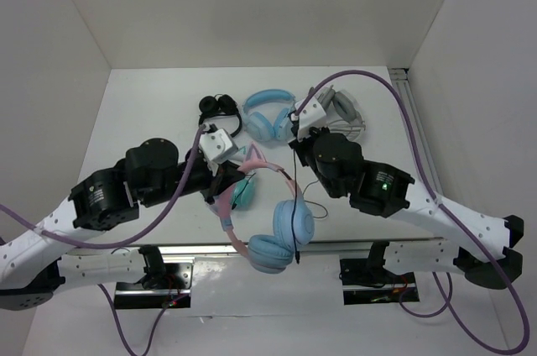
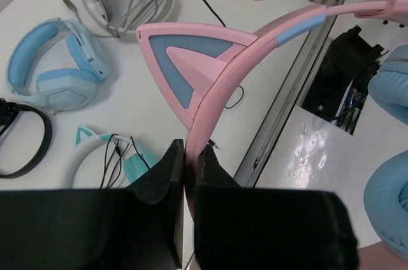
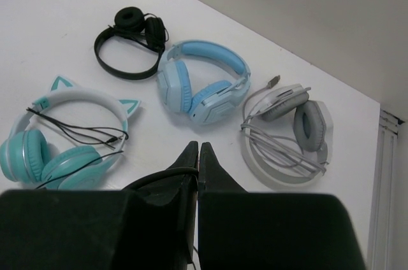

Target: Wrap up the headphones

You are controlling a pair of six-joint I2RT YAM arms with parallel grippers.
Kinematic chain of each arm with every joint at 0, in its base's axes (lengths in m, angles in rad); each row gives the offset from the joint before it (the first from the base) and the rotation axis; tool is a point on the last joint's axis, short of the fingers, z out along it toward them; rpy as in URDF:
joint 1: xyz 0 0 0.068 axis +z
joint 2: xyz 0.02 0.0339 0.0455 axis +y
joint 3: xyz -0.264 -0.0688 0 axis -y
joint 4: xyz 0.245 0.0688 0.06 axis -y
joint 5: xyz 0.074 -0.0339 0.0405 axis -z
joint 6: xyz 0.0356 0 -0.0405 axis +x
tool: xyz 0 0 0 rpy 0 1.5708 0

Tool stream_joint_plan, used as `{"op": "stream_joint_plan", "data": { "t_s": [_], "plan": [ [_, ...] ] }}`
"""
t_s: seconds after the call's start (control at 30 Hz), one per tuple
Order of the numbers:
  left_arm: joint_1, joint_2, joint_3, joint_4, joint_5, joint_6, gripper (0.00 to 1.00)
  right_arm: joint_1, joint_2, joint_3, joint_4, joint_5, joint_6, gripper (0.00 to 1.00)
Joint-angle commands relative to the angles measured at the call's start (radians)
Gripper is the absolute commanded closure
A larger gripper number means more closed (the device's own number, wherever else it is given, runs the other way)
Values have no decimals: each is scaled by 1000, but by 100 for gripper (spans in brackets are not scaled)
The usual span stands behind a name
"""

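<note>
The headphones (image 1: 228, 213) have a pink cat-ear headband (image 2: 217, 72), light blue ear cups (image 1: 293, 222) and a thin black cable (image 1: 294, 205). They are held up over the table's near edge, cups hanging toward the front. My left gripper (image 1: 225, 192) is shut on the pink headband just below a cat ear, seen in the left wrist view (image 2: 190, 152). My right gripper (image 1: 294, 148) is shut on the black cable (image 3: 159, 177), which loops over its left finger in the right wrist view (image 3: 198, 150).
On the table lie a teal cat-ear pair (image 3: 64, 149) with a loose black cable, an all-light-blue pair (image 3: 201, 85), a small black pair (image 3: 131, 47) and a grey pair (image 3: 287, 130) with its cord wound. A metal rail (image 1: 336, 247) runs along the near edge.
</note>
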State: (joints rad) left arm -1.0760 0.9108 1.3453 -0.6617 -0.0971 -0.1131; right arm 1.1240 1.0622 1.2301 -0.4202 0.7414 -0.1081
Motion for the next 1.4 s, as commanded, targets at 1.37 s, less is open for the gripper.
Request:
{"op": "stream_joint_plan", "data": {
  "t_s": [1.37],
  "plan": [
    [-10, 114, 115, -21, 109, -26, 100, -124, 196, 65, 4, -186, -111, 100]
  ]
}}
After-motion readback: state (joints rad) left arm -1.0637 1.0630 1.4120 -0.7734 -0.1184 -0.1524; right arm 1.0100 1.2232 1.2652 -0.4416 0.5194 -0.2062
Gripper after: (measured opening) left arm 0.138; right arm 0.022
